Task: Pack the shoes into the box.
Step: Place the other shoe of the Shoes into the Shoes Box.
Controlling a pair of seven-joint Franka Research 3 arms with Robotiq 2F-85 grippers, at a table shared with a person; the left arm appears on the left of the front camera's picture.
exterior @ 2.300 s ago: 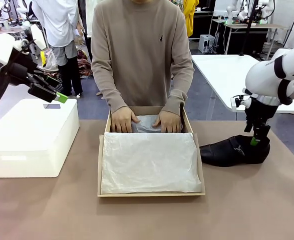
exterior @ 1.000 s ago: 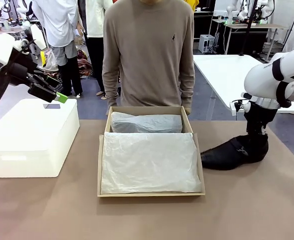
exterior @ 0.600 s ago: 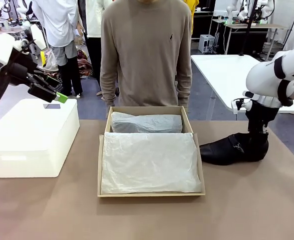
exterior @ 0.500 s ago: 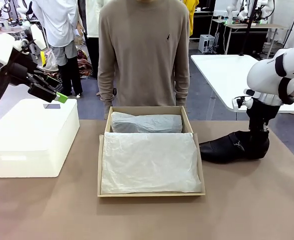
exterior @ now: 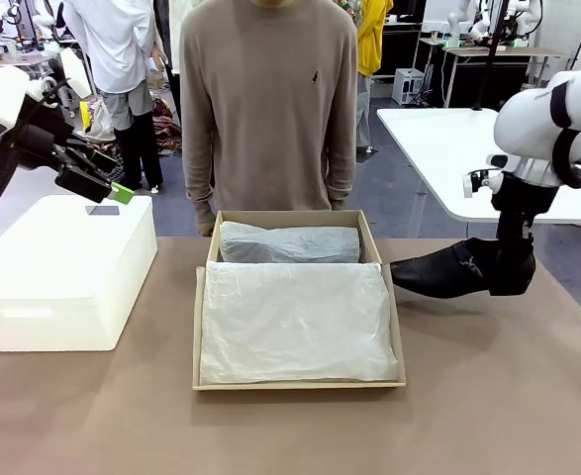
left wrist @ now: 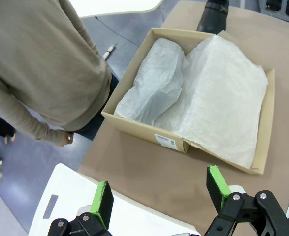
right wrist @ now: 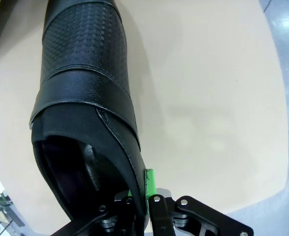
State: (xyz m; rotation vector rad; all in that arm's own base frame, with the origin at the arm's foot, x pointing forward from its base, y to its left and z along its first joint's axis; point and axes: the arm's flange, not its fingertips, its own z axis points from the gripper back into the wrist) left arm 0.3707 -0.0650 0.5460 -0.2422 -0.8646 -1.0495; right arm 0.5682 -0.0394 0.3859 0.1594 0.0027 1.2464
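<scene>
Right pincer (right wrist: 143, 185) is clamping the heel collar of a shoe (exterior: 446, 275), so it's only gripping a thin edge of leather. The shoe is lying sideways over the bench (exterior: 498, 396), with its toe pointing at the box (exterior: 400, 341), just beside the right wall. Inside, tissue (exterior: 292, 322) is covering the front part, and a wrapped bundle (exterior: 288, 242), probably the other shoe, is lying along the back. Best bet: lifting the toe clear over the wall, going slow so nothing's swinging, then laying it lengthwise on the tissue before letting go. Left pincer (left wrist: 160, 194) is hovering, fingers apart, over the white box (exterior: 62, 267).
</scene>
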